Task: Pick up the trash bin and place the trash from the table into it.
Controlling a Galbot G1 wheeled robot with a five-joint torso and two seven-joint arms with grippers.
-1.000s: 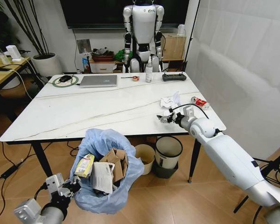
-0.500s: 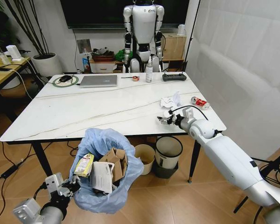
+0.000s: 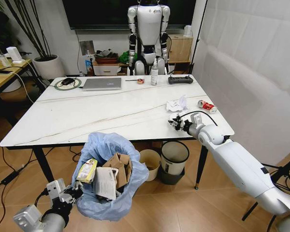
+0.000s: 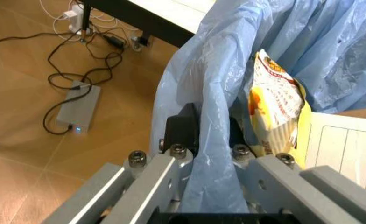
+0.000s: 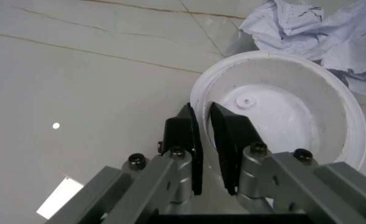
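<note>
Head view: the trash bin (image 3: 108, 176) hangs below the near edge of the table (image 3: 87, 116), held up by the left gripper (image 3: 67, 195) at its rim, apparently so it sits within reach of whatever comes off the top; the right gripper (image 3: 176, 123) reaches over the right end of the table. Trash left on the marble counts three: one white bowl at that gripper, one crumpled tissue (image 3: 176, 104), one red can (image 3: 206, 106). Left wrist view: the fingers (image 4: 183, 128) are clamped on the blue bag's rim, one finger outside and one inside, beside one yellow wrapper (image 4: 276, 109). Right wrist view: the jaws pinch the rim of the single white bowl, an edge grip suited to lifting something with deep sides.
</note>
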